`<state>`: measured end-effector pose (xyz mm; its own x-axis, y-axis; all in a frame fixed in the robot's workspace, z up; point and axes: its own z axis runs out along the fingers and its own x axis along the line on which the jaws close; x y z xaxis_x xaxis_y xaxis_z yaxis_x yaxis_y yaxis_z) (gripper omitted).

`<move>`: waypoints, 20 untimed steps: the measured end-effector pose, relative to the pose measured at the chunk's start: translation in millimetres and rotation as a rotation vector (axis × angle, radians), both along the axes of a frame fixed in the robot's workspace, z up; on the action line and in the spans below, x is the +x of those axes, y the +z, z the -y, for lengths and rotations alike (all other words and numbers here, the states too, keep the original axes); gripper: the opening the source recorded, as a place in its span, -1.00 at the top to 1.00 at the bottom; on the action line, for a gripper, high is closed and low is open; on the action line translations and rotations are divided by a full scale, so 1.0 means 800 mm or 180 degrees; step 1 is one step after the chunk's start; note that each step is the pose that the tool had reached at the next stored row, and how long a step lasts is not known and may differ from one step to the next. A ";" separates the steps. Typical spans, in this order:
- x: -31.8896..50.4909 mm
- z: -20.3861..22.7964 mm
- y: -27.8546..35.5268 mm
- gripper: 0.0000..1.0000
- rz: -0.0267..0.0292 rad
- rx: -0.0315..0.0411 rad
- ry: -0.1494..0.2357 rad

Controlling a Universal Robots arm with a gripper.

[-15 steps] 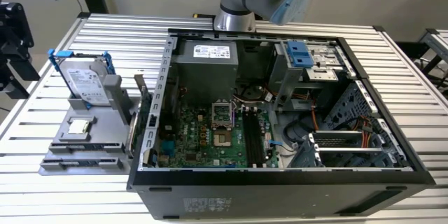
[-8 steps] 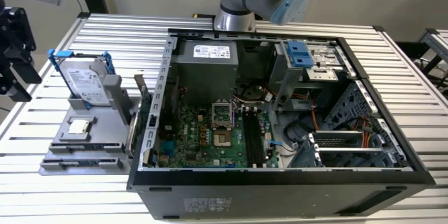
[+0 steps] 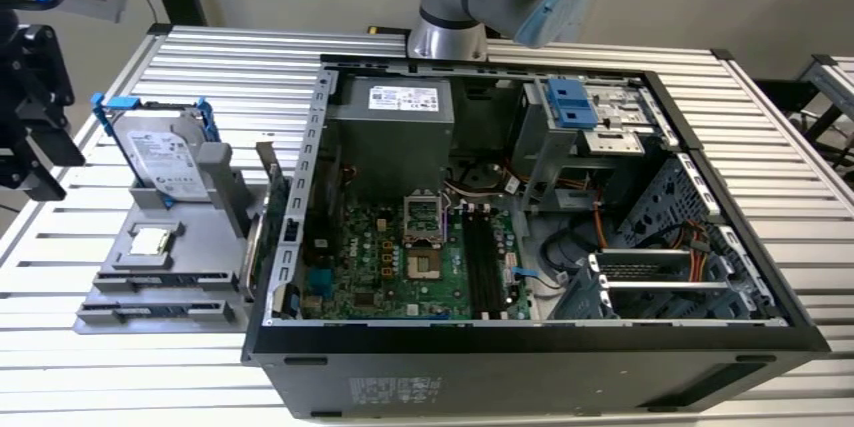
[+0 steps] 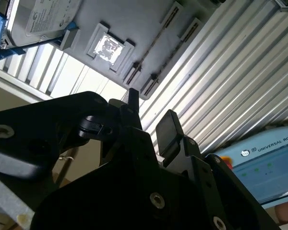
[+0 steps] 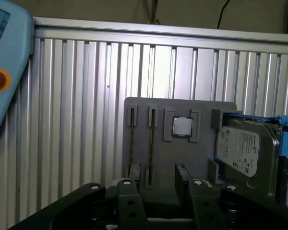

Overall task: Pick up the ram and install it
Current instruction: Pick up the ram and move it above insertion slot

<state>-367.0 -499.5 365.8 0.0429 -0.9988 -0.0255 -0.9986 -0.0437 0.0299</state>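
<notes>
The ram [image 3: 262,209] is a thin stick standing on edge in a grey holder [image 3: 160,292], on the side at the front in the exterior view. My gripper [image 3: 40,147] hangs at the exterior view's left edge, off the table's side and well away from the holder. Both wrist views show its two black fingers [image 5: 182,173] apart, with nothing between them. In the first wrist view the gripper [image 5: 158,175] faces the holder's two narrow slots [image 5: 151,143]. The second wrist view shows the gripper [image 4: 151,115] below that holder [image 4: 134,28].
A silver hard drive in a blue bracket [image 3: 163,152] and a small square processor chip [image 3: 150,241] also sit on the holder. The open computer case [image 3: 534,347] lies on the slatted table, with long black memory slots [image 3: 483,259] on its motherboard. A light blue pendant [image 5: 5,57] lies nearby.
</notes>
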 end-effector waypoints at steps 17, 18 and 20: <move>0.000 0.0000 -0.0234 -1.00 0.0003 0.0000 -0.0017; 0.000 0.0000 -0.0246 -1.00 0.0004 0.0000 -0.0026; 0.000 0.0000 -0.0271 -1.00 0.0004 0.0000 -0.0042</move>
